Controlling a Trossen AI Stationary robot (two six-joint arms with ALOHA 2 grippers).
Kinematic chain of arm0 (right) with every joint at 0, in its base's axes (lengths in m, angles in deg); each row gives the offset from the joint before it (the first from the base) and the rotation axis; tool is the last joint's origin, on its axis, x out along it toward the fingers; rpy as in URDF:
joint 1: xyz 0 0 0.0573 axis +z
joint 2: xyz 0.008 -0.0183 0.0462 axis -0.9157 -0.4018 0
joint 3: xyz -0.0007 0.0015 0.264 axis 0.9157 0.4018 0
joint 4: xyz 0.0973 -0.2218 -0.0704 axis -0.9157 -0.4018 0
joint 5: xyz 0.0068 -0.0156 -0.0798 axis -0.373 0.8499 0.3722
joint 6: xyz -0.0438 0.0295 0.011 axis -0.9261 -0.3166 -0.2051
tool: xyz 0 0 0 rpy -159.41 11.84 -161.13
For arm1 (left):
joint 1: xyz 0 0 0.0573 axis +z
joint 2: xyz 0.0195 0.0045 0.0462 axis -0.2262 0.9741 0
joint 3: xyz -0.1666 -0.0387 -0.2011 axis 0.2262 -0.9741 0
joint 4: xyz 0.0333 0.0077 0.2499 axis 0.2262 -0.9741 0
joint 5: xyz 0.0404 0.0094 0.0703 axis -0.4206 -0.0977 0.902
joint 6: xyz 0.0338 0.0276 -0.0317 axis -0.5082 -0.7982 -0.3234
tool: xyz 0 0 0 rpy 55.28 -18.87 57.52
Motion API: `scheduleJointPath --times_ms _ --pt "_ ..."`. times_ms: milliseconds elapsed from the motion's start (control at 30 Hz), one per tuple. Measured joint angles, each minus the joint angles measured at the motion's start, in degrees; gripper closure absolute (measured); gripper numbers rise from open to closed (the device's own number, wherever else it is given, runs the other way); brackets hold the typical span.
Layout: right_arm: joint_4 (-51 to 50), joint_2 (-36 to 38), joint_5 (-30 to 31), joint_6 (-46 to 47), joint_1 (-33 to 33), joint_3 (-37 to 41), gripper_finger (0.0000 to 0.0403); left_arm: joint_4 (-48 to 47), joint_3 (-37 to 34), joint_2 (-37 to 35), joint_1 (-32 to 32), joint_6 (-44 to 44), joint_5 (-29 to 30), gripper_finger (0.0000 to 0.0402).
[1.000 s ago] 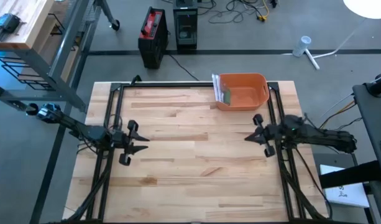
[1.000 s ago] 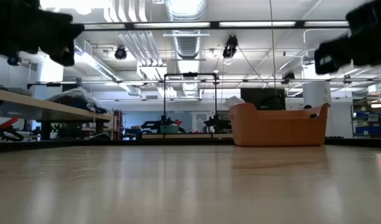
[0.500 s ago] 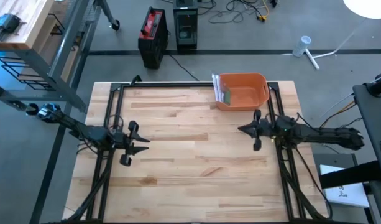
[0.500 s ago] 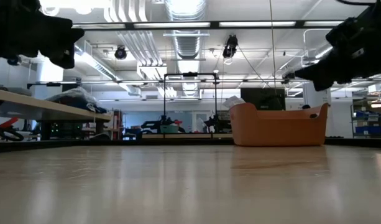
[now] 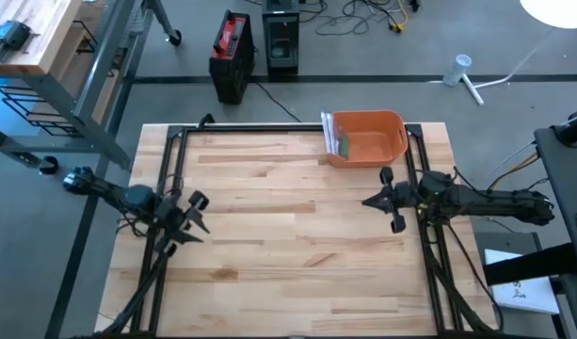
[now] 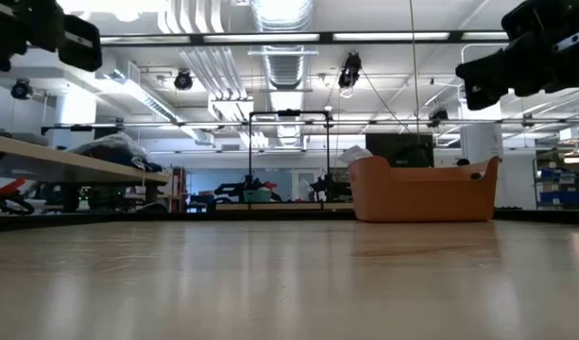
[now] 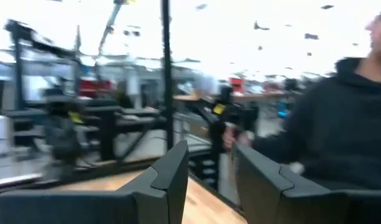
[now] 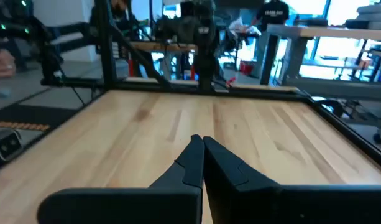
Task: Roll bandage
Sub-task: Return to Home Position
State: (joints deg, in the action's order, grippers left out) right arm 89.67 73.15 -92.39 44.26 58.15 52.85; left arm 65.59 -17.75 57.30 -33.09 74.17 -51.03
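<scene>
Worktop (image 5: 269, 254): bare plank surface filling mid-frame. Orange bin (image 5: 393, 121): upper right of the worktop, unmoved. Left claw (image 5: 196, 229): drawn back toward the frame's left edge over the last second and swung downward; fingers slightly apart, nothing between them. Right claw (image 5: 366, 201): right of centre, just below the bin, barely shifted; fingers pressed together, empty. Transparent zip bag (image 5: 332, 137): standing at the bin's left wall, untouched. Judgement: no rolled bandage in view, both arms idling above the table; the job is not seen done.
</scene>
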Motion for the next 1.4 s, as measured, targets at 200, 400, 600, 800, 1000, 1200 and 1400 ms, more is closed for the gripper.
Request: scheduleJointPath --times_ms 200,400,600,800,1000,1200,1400 --pt "-0.5 -0.5 0.2 -1.7 0.0 0.0 0.0403 -9.1 -0.5 -4.9 7.2 5.2 5.5 0.0287" --pt "-0.2 -0.5 0.2 -2.7 0.0 0.0 0.0403 -9.1 -0.5 -5.7 9.8 5.5 2.5 0.0287" --pt "0.1 -0.4 0.2 -2.8 0.0 0.1 0.0403 -8.2 -0.5 -6.7 13.7 5.7 1.7 0.0287" --pt "3.8 -0.6 0.1 -0.2 -0.1 2.1 0.0403 -8.8 -0.5 -6.6 19.2 7.9 -3.5 0.0287" --pt "7.9 -0.5 -0.3 1.4 -0.1 6.0 0.0403 -10.2 -0.5 -5.8 20.0 3.4 -3.6 0.0287" --pt "9.7 -1.2 -0.3 0.8 -0.1 6.0 0.0403 -15.5 -0.5 -2.6 20.0 3.8 -3.2 0.0287" --pt "8.4 -2.7 0.1 -0.5 -0.1 6.0 0.0403 -15.7 -0.4 1.5 20.0 3.7 -3.0 0.0287"
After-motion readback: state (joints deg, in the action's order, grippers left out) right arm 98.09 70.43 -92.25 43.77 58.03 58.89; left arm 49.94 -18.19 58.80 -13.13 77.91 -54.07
